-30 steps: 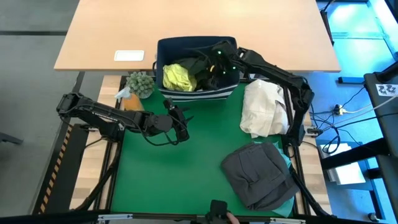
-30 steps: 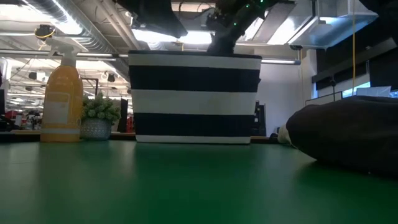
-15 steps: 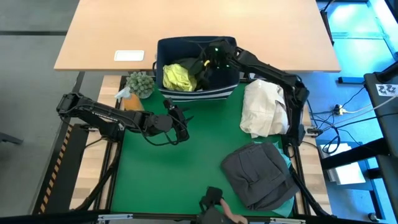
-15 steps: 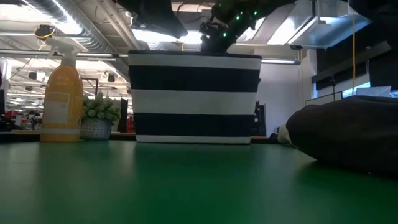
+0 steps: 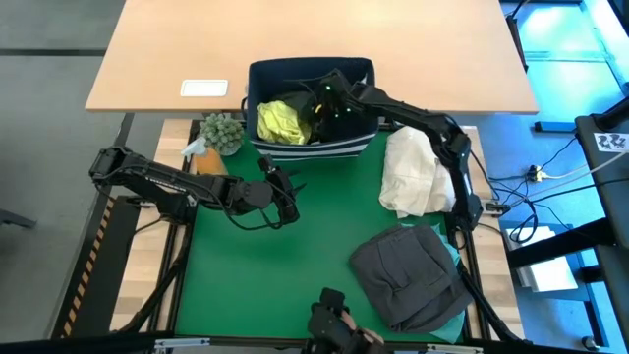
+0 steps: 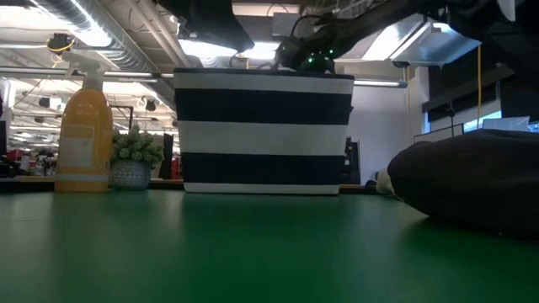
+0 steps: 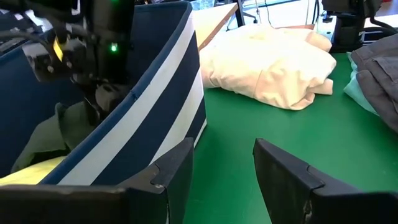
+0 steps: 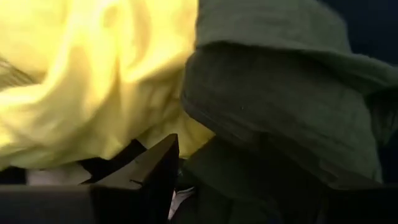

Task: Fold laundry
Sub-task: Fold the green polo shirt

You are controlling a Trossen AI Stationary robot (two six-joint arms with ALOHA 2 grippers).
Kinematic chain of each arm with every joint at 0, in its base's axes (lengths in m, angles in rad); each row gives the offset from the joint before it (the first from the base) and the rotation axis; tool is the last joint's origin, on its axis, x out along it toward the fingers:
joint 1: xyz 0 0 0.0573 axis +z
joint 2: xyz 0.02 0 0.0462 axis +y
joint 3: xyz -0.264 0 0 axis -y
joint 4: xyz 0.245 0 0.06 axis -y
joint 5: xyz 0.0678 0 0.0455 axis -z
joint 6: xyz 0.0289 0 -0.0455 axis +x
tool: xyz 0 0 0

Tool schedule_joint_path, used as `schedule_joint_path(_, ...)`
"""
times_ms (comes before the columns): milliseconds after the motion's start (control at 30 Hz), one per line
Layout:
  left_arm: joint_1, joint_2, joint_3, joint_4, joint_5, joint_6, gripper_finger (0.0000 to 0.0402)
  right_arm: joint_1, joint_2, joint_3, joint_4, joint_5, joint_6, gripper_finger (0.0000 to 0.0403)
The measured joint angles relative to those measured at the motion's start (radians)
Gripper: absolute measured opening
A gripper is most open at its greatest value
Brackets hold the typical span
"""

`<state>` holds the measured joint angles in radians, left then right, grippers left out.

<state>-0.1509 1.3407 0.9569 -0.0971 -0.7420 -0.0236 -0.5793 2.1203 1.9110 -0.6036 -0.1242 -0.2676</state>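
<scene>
Right gripper [image 5: 319, 106] reaching into the navy bin [image 5: 360, 71]
Its fingertips are buried among the yellow-green shirt [image 8: 81, 87] and dark olive garment [image 8: 280, 106]; grip cannot be told. Left gripper [image 7: 221, 168], apart, waits beside the bin.

Inside the navy bin [image 5: 295, 74], we lose the right claw [image 5: 319, 108] among the dark olive garment [image 8: 280, 106]; only one finger [image 8: 146, 171] shows. The charcoal garment [image 5: 408, 275] covers all but a turquoise edge [image 5: 454, 254] on the worktop [image 5: 265, 275].

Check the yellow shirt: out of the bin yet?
No. The yellow shirt lies crumpled inside the bin, beside a dark garment.
</scene>
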Motion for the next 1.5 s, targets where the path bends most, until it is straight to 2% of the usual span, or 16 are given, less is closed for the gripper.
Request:
schedule_joint_path(167,0.002,0.000,0.000,0.000,-0.001,0.027,0.0163,0.002,0.025,0.000,0.024,-0.004,0.000,0.0221)
schedule_joint_path(267,0.003,0.000,0.000,0.000,-0.001,0.030,0.0163,0.002,0.025,0.000,0.040,-0.008,-0.002,0.0200)
schedule_joint_path(667,-0.003,0.000,0.000,0.000,0.004,0.032,0.0163,0.001,0.015,0.001,0.125,-0.026,-0.016,0.0010)
schedule_joint_path(800,-0.013,0.000,0.000,0.000,0.005,0.032,0.0163,0.001,-0.015,0.001,0.146,-0.026,-0.026,0.0017)
schedule_joint_path(867,-0.019,0.000,0.000,0.000,0.006,0.033,0.0163,0.001,-0.044,0.001,0.148,-0.026,-0.028,0.0008)
schedule_joint_path(1067,-0.028,0.000,0.000,0.000,0.007,0.033,0.0163,0.002,-0.188,0.001,0.160,-0.018,-0.047,0.0002)
schedule_joint_path(1233,-0.027,0.000,0.000,0.000,0.007,0.032,0.0163,0.013,-0.294,0.003,0.134,-0.061,-0.039,0.0002)
schedule_joint_path(1367,-0.027,0.000,0.000,0.000,0.007,0.026,0.0163,0.032,-0.307,0.002,0.026,-0.122,-0.028,0.0009)
schedule_joint_path(1500,-0.027,0.000,0.000,0.000,0.007,0.025,0.0163,0.037,-0.285,-0.038,-0.043,-0.130,-0.055,0.0037)
